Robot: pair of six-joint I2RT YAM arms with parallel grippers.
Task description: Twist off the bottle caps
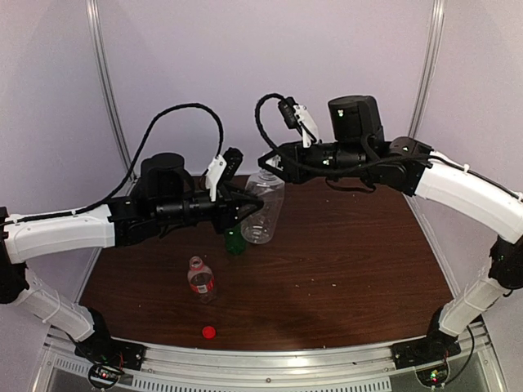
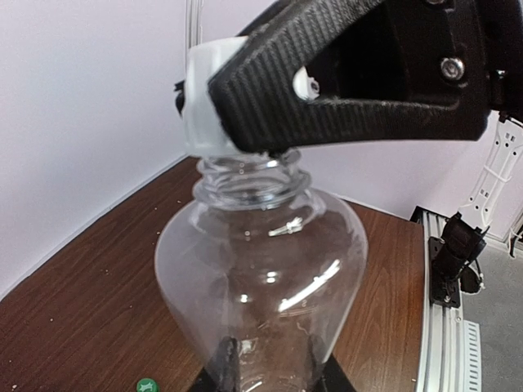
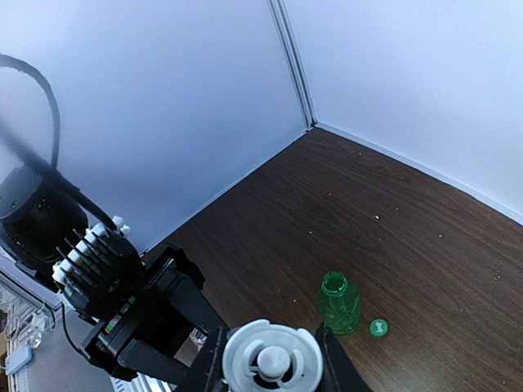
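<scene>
Cap [image 2: 200,94] in right tool [image 1: 270,166], bottle [image 2: 261,278] in left tool [image 1: 248,206].

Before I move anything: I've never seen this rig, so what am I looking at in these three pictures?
A robot's left arm and right arm stand at the near edge of a brown table. The wide picture looks down from above and behind them. The other two come from a camera on each wrist. The left gripper clamps the big clear bottle by its body, and the right gripper pinches its white cap. Also on the table are an open green bottle with its green cap beside it, a small red-labelled bottle and a loose red cap.
</scene>
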